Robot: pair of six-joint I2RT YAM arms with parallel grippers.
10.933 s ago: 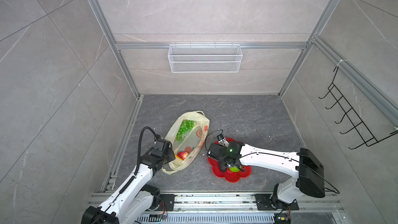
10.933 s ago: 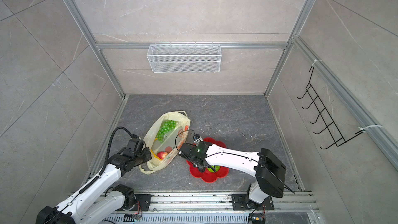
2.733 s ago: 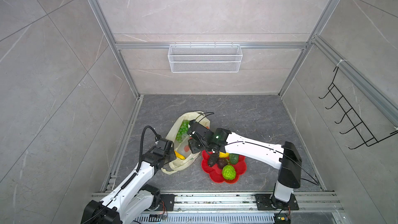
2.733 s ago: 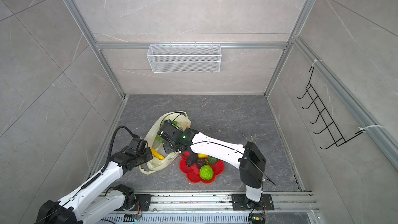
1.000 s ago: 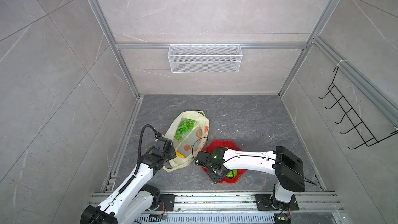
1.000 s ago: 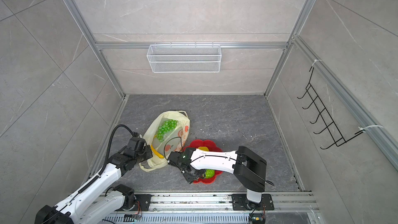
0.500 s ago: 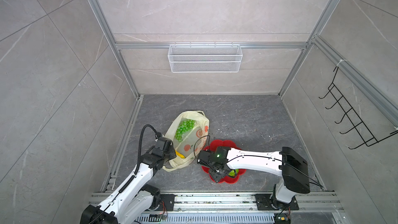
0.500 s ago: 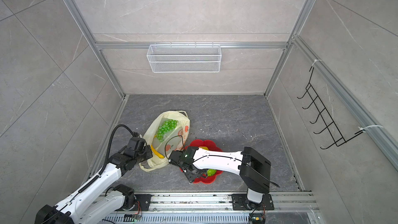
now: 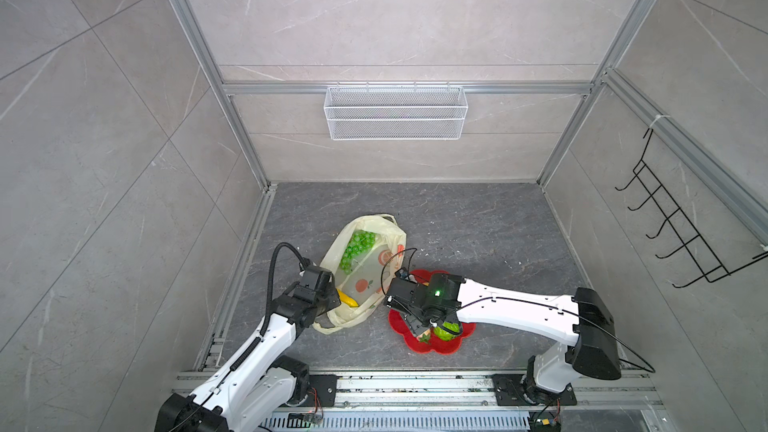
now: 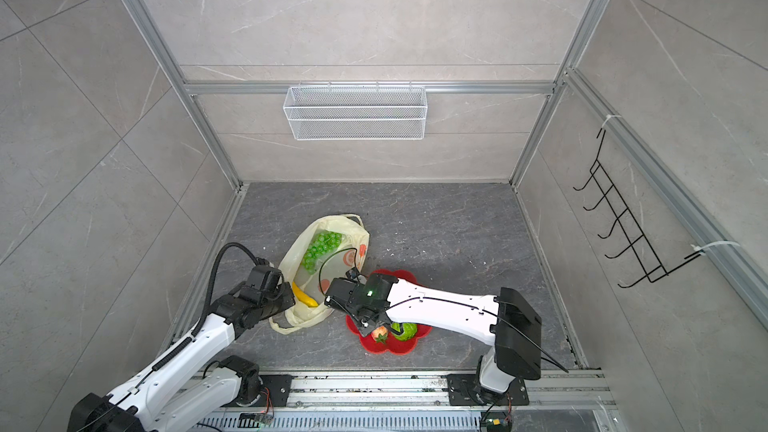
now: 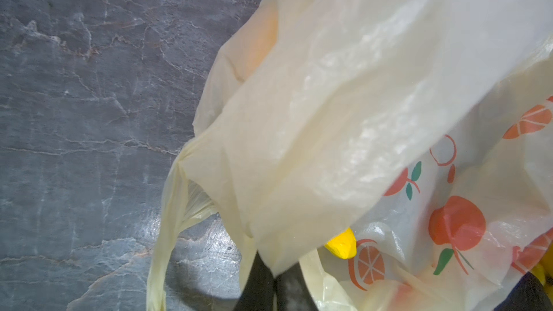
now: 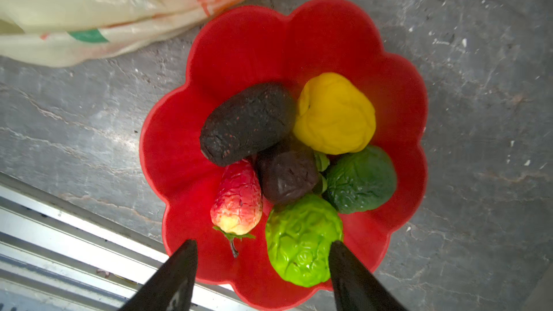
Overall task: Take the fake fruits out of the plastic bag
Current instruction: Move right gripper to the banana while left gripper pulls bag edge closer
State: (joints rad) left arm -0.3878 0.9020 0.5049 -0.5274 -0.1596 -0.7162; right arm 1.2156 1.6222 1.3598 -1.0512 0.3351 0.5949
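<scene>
Plastic bag (image 9: pixel 361 280) near the floor's front edge, rim pinched by the left gripper (image 11: pixel 273 279). Beside it, a red plate (image 12: pixel 254 40) of fruits (image 12: pixel 335 112) under the right gripper (image 12: pixel 262 242), wide and empty. Next, likely: fetch the bag's grapes (image 9: pixel 357 245), banana (image 9: pixel 347 299).

Both top views: bright, even, diffuse light from overhead. Pale wall tiles (image 9: pixel 395 14) carry no hard shadows, and wide-angle perspective splays the walls outward.

Left wrist view: plastic bag (image 11: pixel 329 115) sits close to the lens, soft, with white glare patches on its folds. The floor (image 11: pixel 89 85) shows a wet-looking sheen and 1 dark shadow beneath the bag.

Right wrist view: fake fruits (image 12: pixel 248 124) are fairly sharp. Red plate (image 12: pixel 239 55) is saturated. Right gripper (image 12: pixel 263 246) is soft-edged.
</scene>
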